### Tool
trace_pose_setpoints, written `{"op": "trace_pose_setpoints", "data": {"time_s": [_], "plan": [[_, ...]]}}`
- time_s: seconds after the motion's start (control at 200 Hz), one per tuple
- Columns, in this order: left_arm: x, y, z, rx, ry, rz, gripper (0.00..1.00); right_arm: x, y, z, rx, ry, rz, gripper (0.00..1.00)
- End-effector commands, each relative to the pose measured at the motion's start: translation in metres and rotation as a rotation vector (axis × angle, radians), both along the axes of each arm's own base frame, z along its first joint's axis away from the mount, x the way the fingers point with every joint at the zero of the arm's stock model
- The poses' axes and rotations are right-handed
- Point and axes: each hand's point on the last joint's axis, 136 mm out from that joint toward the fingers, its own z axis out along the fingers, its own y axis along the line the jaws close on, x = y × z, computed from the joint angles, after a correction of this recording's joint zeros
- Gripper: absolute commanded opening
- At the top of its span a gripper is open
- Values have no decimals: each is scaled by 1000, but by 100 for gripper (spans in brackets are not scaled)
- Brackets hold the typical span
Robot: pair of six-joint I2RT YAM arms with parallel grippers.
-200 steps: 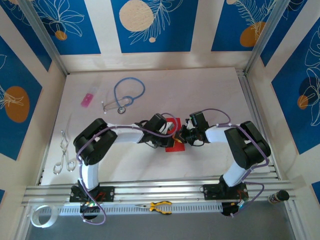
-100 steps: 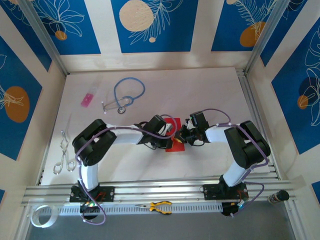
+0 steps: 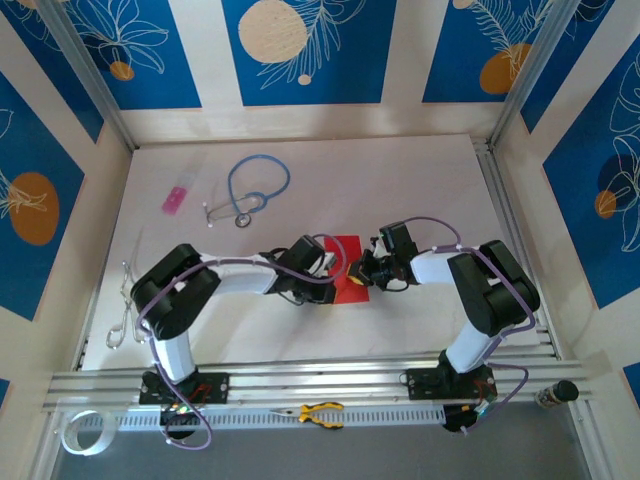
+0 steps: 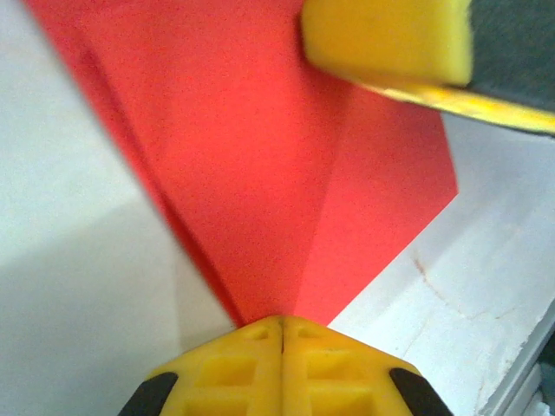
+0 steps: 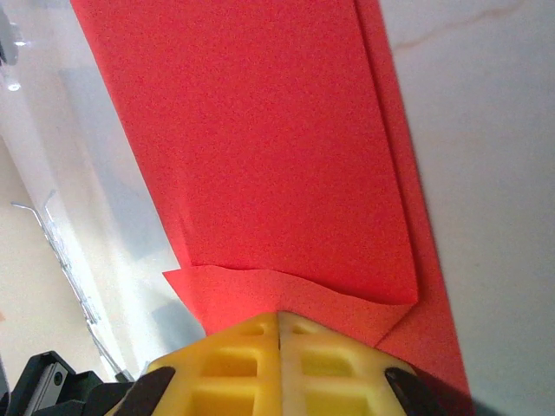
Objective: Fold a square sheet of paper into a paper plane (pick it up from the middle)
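Left gripper (image 4: 282, 322) and right gripper (image 5: 279, 319), jaws together, rest their tips on the partly folded square sheet of paper (image 3: 346, 250). It lies right of the stethoscope (image 3: 242, 219), nearer the arms. A clean crease likely needs one tip anchoring the layers while the other presses along the fold. On the white table (image 3: 420, 180), a pink item (image 3: 176, 198) sits left of the stethoscope. Blue leaf-print panels (image 3: 300, 50) stand beyond it.

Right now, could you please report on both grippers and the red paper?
Left gripper shut, right gripper shut, tips on the partly folded bright red paper sheet. Blue stethoscope lies well apart.
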Motion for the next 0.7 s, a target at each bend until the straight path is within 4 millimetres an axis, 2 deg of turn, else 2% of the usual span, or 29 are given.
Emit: {"op": "trace_pose_setpoints", "data": {"time_s": [0.0,0.2,0.315,0.49,0.695], "plan": [[-7,9,5,39,-25,-19,0,-20,-19,-32,-108,118,-22,0],[7,-12,39,-83,-90,-3,0,-20,-19,-32,-108,117,-21,0],[14,-27,46,-132,-94,-13,0,-20,-19,-31,-107,114,-20,0],[18,-39,31,-134,-51,-20,0,-20,-19,-31,-107,117,-20,0],[7,-25,4,-71,-1,-15,0,-19,-19,-31,-108,117,-20,0]]}}
